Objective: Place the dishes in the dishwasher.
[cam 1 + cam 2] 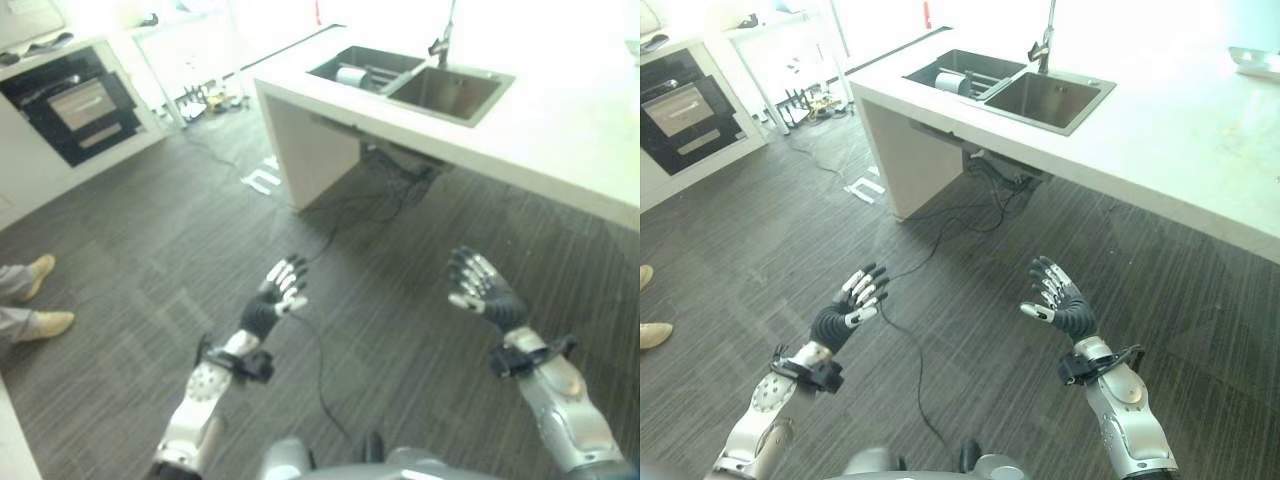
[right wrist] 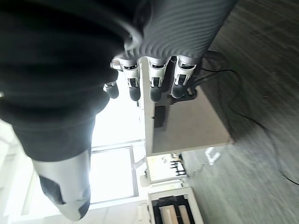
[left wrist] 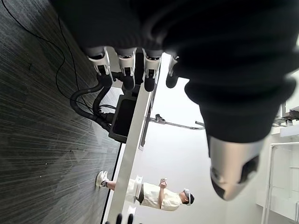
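Observation:
Both hands hang in the air over the dark wood floor, some way short of the white counter (image 1: 560,140). My left hand (image 1: 272,300) is open with relaxed fingers and holds nothing. My right hand (image 1: 485,290) is open too, palm turned inward, empty. A double steel sink (image 1: 1045,98) is set in the counter, with a white cylindrical object (image 1: 952,82) in its left basin beside a rack. The tap (image 1: 1042,45) rises behind the sink. In the wrist views the left hand (image 3: 126,70) and right hand (image 2: 149,79) show straight fingers with nothing between them.
A black built-in oven (image 1: 75,105) sits in the cabinets at far left. Cables (image 1: 385,185) trail on the floor under the counter's open end. A person's shoes (image 1: 40,300) show at the left edge. Another person (image 3: 154,196) stands beyond the counter in the left wrist view.

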